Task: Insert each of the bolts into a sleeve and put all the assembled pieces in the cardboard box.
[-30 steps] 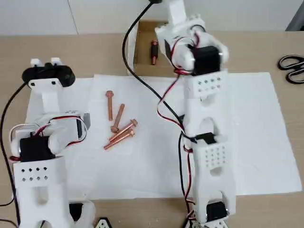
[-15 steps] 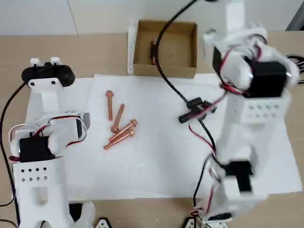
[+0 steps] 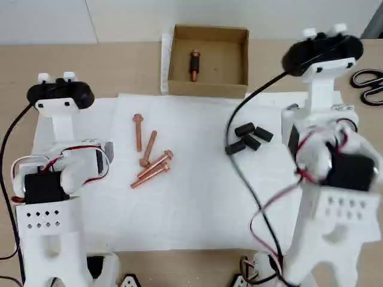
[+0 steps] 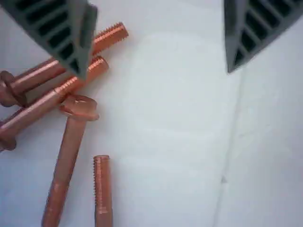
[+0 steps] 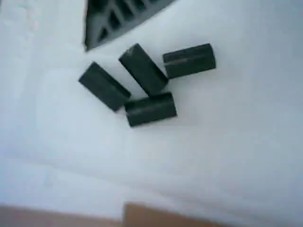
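Several copper bolts [image 3: 148, 154] lie in a loose cluster on the white sheet, left of centre. My left gripper [image 4: 156, 68] hangs open just above the bolts [image 4: 71, 90], holding nothing. Several short black sleeves [image 3: 248, 138] lie bunched right of centre; the same sleeves [image 5: 144, 82] sit below part of my right gripper [image 5: 123, 21]. The right arm [image 3: 326, 149] stands at the table's right side. One assembled piece [image 3: 194, 64], a bolt in a sleeve, lies in the cardboard box [image 3: 206, 89] at the back.
A white sheet [image 3: 197, 209] covers most of the tabletop. Scissors [image 3: 368, 85] lie at the far right edge. A black cable [image 3: 236, 125] loops from the right arm across the sheet, close to the sleeves.
The right arm has swung back from over the cardboard box to the table's right side, uncovering the sleeves. The left arm and the bolts have not moved.
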Tool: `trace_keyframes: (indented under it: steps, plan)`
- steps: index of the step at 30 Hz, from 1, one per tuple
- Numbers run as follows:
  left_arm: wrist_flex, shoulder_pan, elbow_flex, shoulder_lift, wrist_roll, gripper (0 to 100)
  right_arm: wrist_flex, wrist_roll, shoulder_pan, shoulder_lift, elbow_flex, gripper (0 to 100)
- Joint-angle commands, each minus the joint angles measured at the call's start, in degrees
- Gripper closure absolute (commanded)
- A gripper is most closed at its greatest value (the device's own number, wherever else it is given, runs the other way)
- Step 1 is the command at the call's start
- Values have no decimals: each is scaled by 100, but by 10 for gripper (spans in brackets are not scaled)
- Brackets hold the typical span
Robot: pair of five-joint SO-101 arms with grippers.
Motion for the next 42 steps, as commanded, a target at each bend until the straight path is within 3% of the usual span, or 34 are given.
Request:
trace_keyframes:
  steps: [1,6,13,19,26,30,42]
  plan:
    - [-44,-35,-207,-79,-44,817,-576,440,92,101,633,875]
    - [-44,-44,-207,-79,-44,817,-558,1732,57,1358,352,875]
    - [-44,-44,-207,-79,-35,817,48,2681,110,3653,-1196,874]
    - [44,-105,-207,-88,-53,818,892,3077,48,5270,-2884,874]
    - [-9,-1354,-207,-79,-35,818,1314,3235,-198,6053,-4105,874]
    - [0,-1688,-207,-79,-35,818,1305,3446,-470,6290,-4202,873]
    - [-193,-1679,233,-79,-35,818,884,3473,-523,7055,-4202,873]
